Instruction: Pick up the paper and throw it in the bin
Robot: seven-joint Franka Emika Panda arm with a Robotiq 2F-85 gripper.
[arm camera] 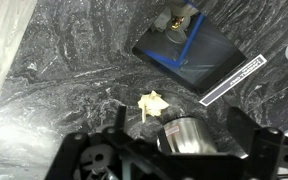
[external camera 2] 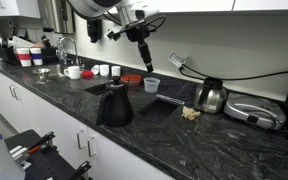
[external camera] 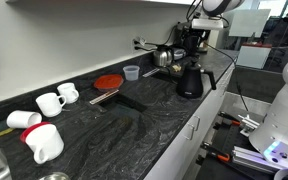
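The paper (arm camera: pixel 153 105) is a small crumpled yellowish ball lying on the dark marbled counter. In an exterior view it (external camera 2: pixel 191 113) sits just in front of a silver kettle (external camera 2: pixel 211 97). My gripper (external camera 2: pixel 145 58) hangs well above the counter, open and empty. In the wrist view its two black fingers (arm camera: pixel 179 130) are spread wide, with the paper below and slightly to the left between them, beside the silver kettle's top (arm camera: pixel 189 137). The bin opening in the counter shows in every view.
A black kettle (external camera 2: pixel 114 103) stands near the counter's front edge. A plastic cup (external camera 2: pixel 151 85), a red plate (external camera: pixel 108 82) and white mugs (external camera: pixel 44 140) stand along the counter. The dark bin opening with blue tape (arm camera: pixel 189 55) lies beyond the paper.
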